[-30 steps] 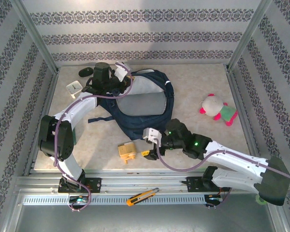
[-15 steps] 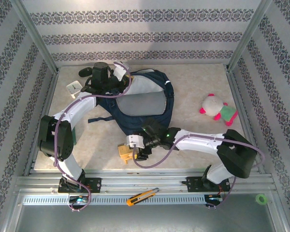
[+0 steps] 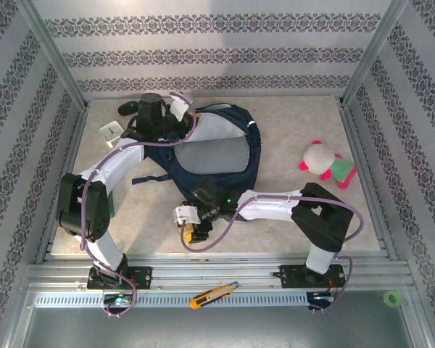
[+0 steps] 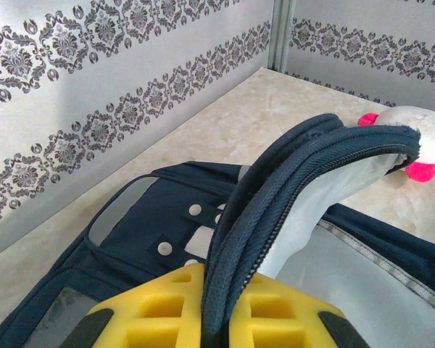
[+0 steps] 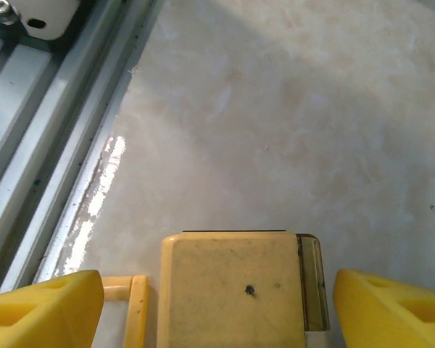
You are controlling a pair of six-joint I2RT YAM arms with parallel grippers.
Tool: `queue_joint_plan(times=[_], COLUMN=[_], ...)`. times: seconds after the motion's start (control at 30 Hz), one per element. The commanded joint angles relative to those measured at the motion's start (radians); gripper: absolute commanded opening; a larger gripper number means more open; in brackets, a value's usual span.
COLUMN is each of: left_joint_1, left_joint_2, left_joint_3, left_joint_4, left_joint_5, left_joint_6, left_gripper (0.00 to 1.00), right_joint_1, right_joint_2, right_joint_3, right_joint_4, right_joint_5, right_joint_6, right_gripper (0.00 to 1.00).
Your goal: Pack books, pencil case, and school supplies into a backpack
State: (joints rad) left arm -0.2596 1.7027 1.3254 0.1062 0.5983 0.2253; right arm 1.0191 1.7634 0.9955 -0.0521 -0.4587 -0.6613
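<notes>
The navy backpack (image 3: 221, 156) lies in the middle of the table with its grey lining showing. My left gripper (image 3: 175, 119) is at its far left corner. In the left wrist view that gripper (image 4: 221, 319) is shut on the backpack's (image 4: 167, 225) zippered rim, which it holds raised. A tan-yellow blocky school supply (image 5: 232, 290) with a thin side handle rests on the table near the front edge. My right gripper (image 5: 219, 304) is open right above it, one yellow finger (image 5: 43, 308) on each side, apart from it. From above, the right gripper (image 3: 196, 228) covers most of the block (image 3: 191, 233).
A white clock (image 3: 110, 131) and a black mouse (image 3: 127, 108) sit at the back left. A pink-green plush toy (image 3: 326, 165) lies at the right. An orange box cutter (image 3: 212, 295) rests on the front rail. The metal rail (image 5: 51, 123) runs just in front of the block.
My right arm has swung left from the backpack's lower edge to over the yellow block, and its jaws have widened. The left gripper has kept its hold on the rim.
</notes>
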Motion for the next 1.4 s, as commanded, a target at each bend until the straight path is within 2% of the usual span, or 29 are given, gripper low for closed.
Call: queue_joint_plan(times=[0.0,0.37,0.63,0.77,1.0,1.2,1.37], left_joint_1=[0.014,0.014,0.014,0.014,0.014,0.013,0.015], left_joint_2=[-0.026,-0.026,-0.032,-0.040,-0.048,-0.058,-0.069], left_joint_3=[-0.008,-0.023,-0.033,-0.044,-0.060,-0.072,-0.085], left_joint_4=[0.103,0.114,0.121,0.124,0.136,0.141,0.151], left_joint_5=[0.018,0.022,0.022,0.022,0.021,0.018,0.014], left_joint_6=[-0.033,-0.030,-0.032,-0.033,-0.037,-0.045,-0.053], left_gripper=[0.00,0.00,0.00,0.00,0.00,0.00,0.00], right_joint_1=[0.010,0.010,0.010,0.010,0.010,0.010,0.008], right_joint_2=[0.033,0.115,0.153,0.165,0.169,0.112,-0.003], right_joint_3=[0.042,0.107,0.131,0.146,0.159,0.165,0.157], right_joint_4=[-0.014,-0.070,-0.092,-0.111,-0.147,-0.191,-0.248], right_joint_5=[0.013,0.032,0.041,0.058,0.068,0.046,0.033], right_joint_6=[-0.029,-0.037,-0.024,-0.028,-0.035,-0.040,-0.033], right_gripper=[0.82,0.81,0.77,0.72,0.72,0.65,0.60])
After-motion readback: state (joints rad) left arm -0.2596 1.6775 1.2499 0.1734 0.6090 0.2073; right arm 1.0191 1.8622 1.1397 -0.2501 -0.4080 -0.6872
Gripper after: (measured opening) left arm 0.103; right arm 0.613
